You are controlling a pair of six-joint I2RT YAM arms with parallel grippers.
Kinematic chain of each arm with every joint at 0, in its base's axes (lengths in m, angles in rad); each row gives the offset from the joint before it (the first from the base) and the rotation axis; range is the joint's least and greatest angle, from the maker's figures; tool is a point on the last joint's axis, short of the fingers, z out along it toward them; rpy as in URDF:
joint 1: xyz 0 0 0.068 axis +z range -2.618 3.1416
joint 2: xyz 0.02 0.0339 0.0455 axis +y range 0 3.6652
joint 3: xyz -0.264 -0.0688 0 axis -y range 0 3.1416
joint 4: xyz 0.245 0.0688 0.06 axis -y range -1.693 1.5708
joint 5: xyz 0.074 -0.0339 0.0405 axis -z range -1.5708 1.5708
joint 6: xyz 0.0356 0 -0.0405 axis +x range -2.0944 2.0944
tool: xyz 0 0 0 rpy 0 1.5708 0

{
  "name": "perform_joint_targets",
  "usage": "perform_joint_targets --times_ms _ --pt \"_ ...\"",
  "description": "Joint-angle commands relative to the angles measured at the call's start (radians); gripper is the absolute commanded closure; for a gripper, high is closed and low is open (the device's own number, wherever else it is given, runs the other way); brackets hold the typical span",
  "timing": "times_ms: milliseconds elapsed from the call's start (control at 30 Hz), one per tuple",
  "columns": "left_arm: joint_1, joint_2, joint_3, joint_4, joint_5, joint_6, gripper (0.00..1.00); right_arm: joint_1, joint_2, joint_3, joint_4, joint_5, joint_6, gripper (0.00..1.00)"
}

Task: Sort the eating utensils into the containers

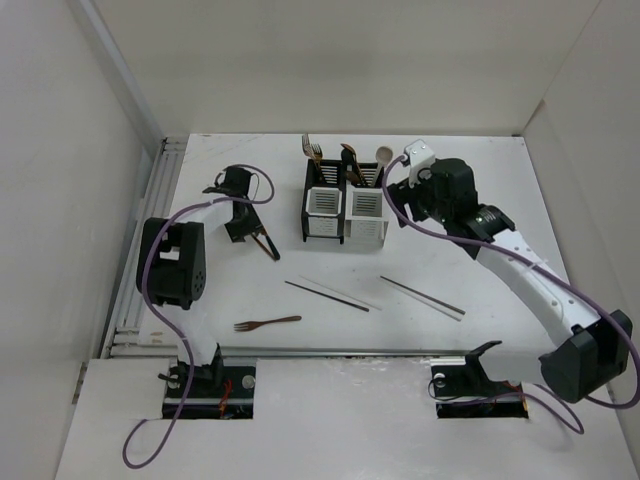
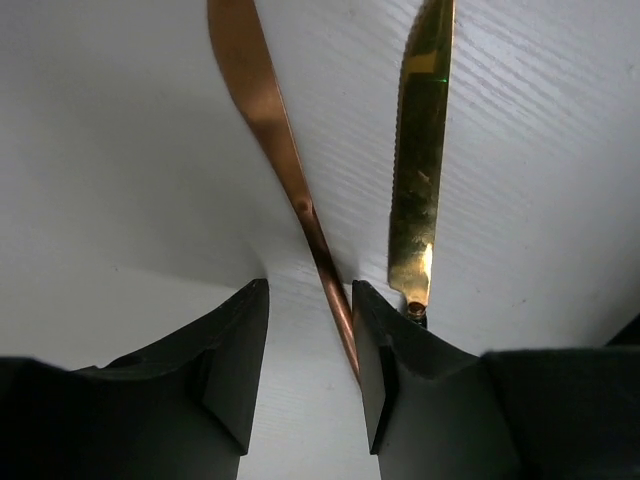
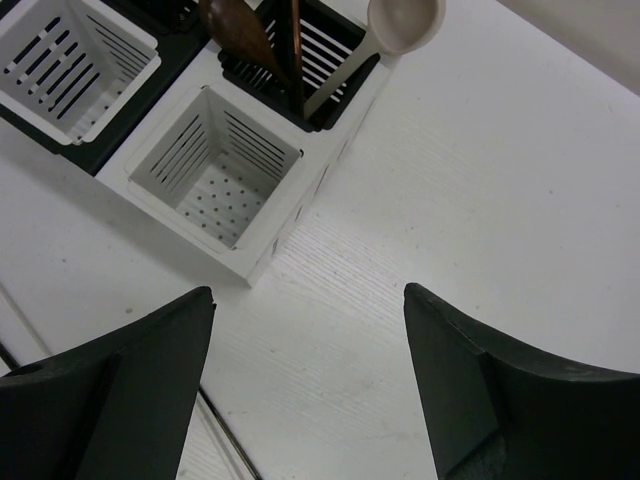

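Observation:
The containers [image 1: 345, 228] stand at mid table; their back black slots hold forks [image 1: 313, 152], a dark spoon [image 1: 350, 160] and a pale wooden spoon [image 1: 383, 157]. My left gripper [image 1: 252, 232] is closing, low over the table. In the left wrist view a copper utensil handle [image 2: 270, 110] runs between the jaws [image 2: 310, 290], against the right finger [image 2: 385, 350]. A gold knife [image 2: 420, 150] lies just outside that finger. My right gripper [image 1: 398, 200] is open and empty [image 3: 308, 295] beside the white compartment [image 3: 280, 225]. Chopstick pairs [image 1: 325, 295] [image 1: 420, 297] and a brown fork [image 1: 268, 323] lie on the table.
White walls close the table at the back and sides. A rail [image 1: 300, 352] runs along the near edge. Purple cables [image 1: 150, 300] hang from both arms. A chopstick [image 3: 225, 435] shows at the bottom left of the right wrist view.

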Motion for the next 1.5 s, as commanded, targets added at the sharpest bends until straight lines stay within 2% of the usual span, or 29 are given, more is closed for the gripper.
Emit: perform_joint_targets --times_ms 0,167,300,367,467,567,733,867,933,1033,1233,1467 --pt "0.006 0.001 0.036 -0.059 -0.051 -0.021 0.64 0.004 -0.051 -0.008 0.030 0.038 -0.008 0.19" --pt "0.006 0.053 0.046 -0.069 -0.051 -0.012 0.65 0.004 -0.079 -0.027 0.030 0.048 -0.008 0.19" --pt "0.006 0.052 0.046 -0.093 -0.073 0.028 0.76 0.004 -0.107 -0.036 0.019 0.059 -0.008 0.18" --pt "0.030 0.052 0.046 -0.118 -0.085 0.060 0.85 0.004 -0.117 -0.036 0.019 0.070 -0.008 0.18" --pt "0.096 0.026 0.046 -0.127 -0.085 0.184 0.94 0.004 -0.127 -0.045 0.042 0.070 -0.008 0.18" --pt "0.132 0.000 0.046 -0.075 -0.094 0.330 0.99 0.004 -0.136 -0.054 0.053 0.070 -0.008 0.18" --pt "0.144 0.000 0.081 -0.027 -0.061 0.488 1.00 0.004 -0.136 -0.054 0.071 0.070 -0.017 0.18" --pt "0.144 0.027 0.113 -0.061 -0.048 0.516 1.00 0.004 -0.136 -0.054 0.080 0.070 -0.026 0.18" --pt "0.144 0.027 0.101 -0.076 -0.048 0.516 0.83 0.004 -0.136 -0.054 0.080 0.070 -0.026 0.18" --pt "0.155 0.009 0.052 -0.104 -0.039 0.504 0.72 0.004 -0.146 -0.054 0.069 0.079 -0.026 0.16" --pt "0.165 0.022 -0.003 -0.141 -0.030 0.494 0.75 0.004 -0.168 -0.073 0.092 0.088 -0.045 0.16" --pt "0.165 0.111 0.041 -0.130 -0.007 0.507 0.87 0.004 -0.168 -0.073 0.093 0.097 -0.056 0.15"
